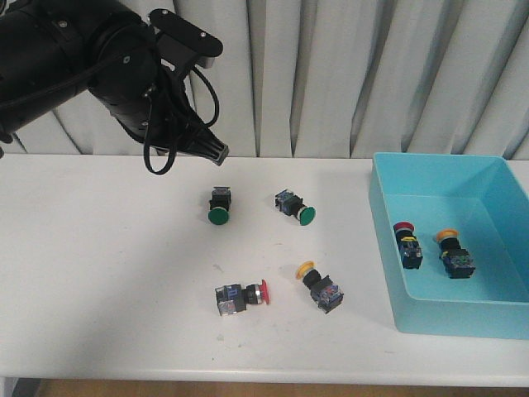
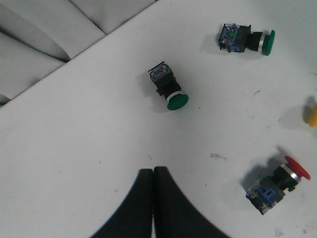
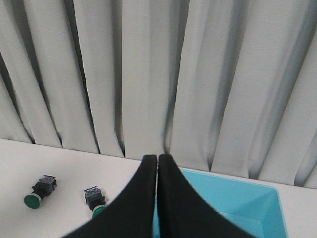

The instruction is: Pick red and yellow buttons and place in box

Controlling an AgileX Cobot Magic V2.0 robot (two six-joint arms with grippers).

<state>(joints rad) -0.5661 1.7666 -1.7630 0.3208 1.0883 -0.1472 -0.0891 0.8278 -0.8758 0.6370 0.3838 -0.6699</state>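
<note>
We've got both black grippers, left (image 2: pixel 153 173) and right (image 3: pixel 157 161), pinched together on nothing; the red-capped (image 1: pixel 241 296) and yellow-capped (image 1: pixel 321 286) push-button switches sit left of the turquoise plastic box (image 1: pixel 384 217).

White table (image 1: pixel 107 273) — pleated grey curtain (image 1: pixel 347 74) behind

Counted on table (image 1: pixel 99 273): 2 green buttons (image 1: pixel 218 206) (image 1: pixel 296 206), 1 red button (image 1: pixel 242 297), 1 yellow button (image 1: pixel 321 286). In box (image 1: pixel 463 318) at 3 o'clock: 1 red (image 1: pixel 407 245), 1 yellow (image 1: pixel 454 254).
</note>
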